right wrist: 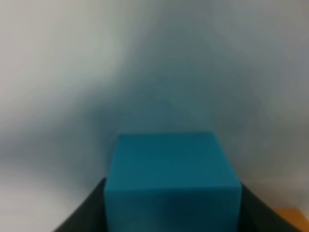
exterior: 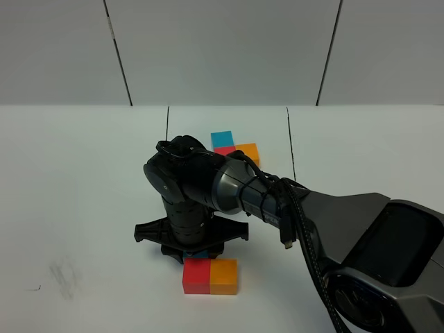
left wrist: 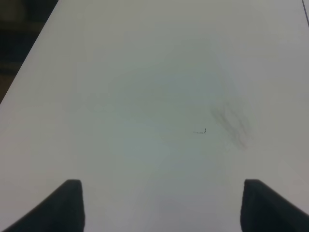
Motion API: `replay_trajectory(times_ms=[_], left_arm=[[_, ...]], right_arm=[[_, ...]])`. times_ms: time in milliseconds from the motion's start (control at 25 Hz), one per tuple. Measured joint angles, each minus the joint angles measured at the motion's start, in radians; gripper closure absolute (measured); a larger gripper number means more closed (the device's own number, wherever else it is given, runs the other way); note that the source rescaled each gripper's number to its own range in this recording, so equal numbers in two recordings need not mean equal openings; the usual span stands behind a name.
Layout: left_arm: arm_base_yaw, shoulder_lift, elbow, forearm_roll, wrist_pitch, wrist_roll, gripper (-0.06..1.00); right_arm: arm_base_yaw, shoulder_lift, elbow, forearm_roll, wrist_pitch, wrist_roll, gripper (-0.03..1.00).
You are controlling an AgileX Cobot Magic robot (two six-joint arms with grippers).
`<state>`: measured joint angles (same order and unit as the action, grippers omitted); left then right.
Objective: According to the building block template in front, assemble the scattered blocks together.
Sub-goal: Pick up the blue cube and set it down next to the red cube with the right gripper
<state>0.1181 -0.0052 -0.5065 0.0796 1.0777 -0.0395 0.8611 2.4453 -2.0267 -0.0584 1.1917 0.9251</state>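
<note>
No text, label, brand, number or sign can be read in any of the three views. The cubes have plain faces, and the only marks on the bench are a grey smudge and thin black lines.

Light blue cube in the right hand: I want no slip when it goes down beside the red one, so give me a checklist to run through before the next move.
1. Light blue cube sits between the right hand's fingers: ok.
2. Red cube and orange cube touch side by side on the table: ok.
3. Template shows blue behind red, orange beside red: ok, the loose pair matches that order.
4. Right hand is over the spot behind the red cube: ok.
5. Left hand is open over bare table, away from the cubes: ok.
</note>
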Motion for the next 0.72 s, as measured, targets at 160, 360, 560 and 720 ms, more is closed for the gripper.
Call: replay_trajectory(times_ms=[160,360,560,720], left_arm=[[0.0,0.0,0.0,0.0,0.0,0.0,0.31],[0.0,0.0,0.0,0.0,0.0,-0.003,0.31],[0.0,0.0,0.0,0.0,0.0,-0.003,0.31],[0.0,0.0,0.0,0.0,0.0,-0.003,0.31]], right_arm=[[0.0,0.0,0.0,0.0,0.0,0.0,0.78],[0.0,0.0,0.0,0.0,0.0,0.0,0.78],[-0.003,0.0,0.0,0.011,-0.003,-0.002,0.78],[-0.009,0.0,0.0,0.027,-0.01,-0.041,0.77]])
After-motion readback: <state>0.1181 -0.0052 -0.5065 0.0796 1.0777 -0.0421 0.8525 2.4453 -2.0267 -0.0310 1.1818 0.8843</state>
